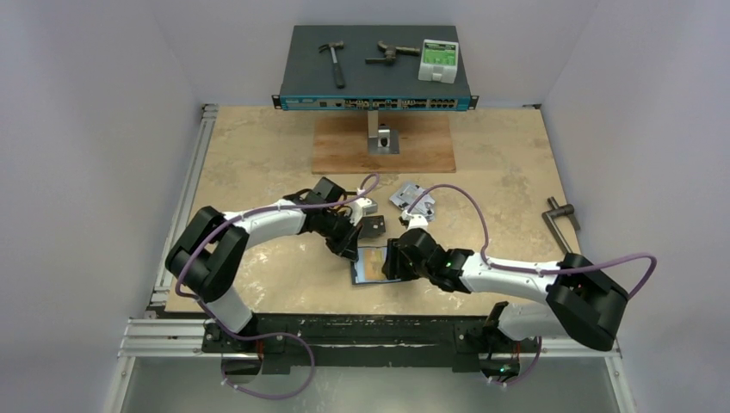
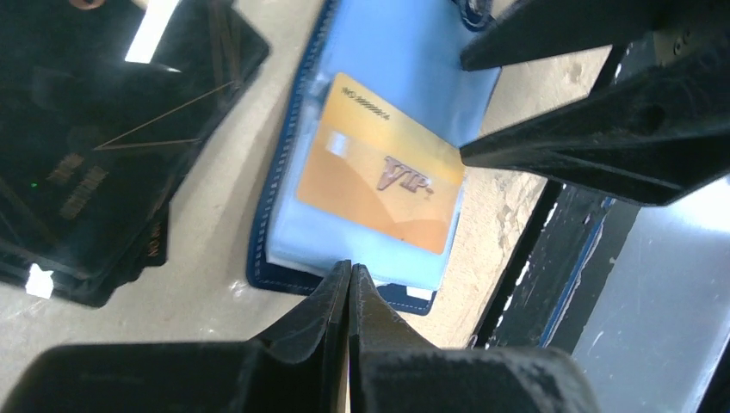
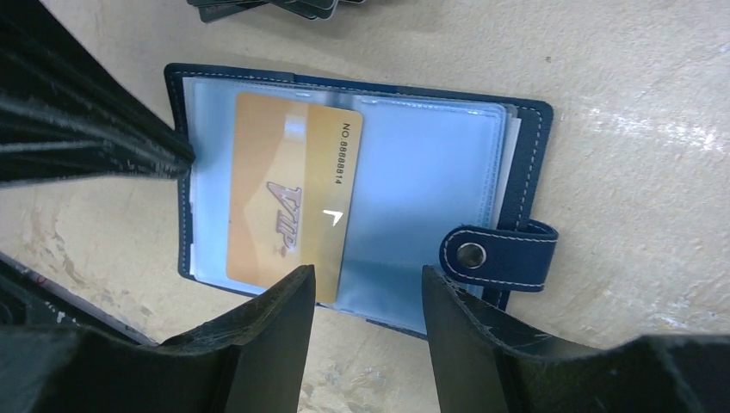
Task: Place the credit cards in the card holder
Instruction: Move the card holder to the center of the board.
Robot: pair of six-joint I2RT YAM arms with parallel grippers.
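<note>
The navy stitched card holder (image 3: 523, 163) lies open flat on the mottled beige table (image 3: 646, 103) between the two arms, with glossy clear sleeves and its snap tab (image 3: 499, 254) sticking out one side. A gold VIP card (image 3: 284, 198) sits on the sleeves, skewed slightly. The left end effector (image 2: 349, 280) is clenched tight on the edge of the holder's sleeves. The right end effector (image 3: 366, 280) is released, fingers apart over another edge. Shiny black cards (image 2: 103, 146) are stacked just beside it and grey cards (image 1: 411, 200) lie farther back, with bare table around.
</note>
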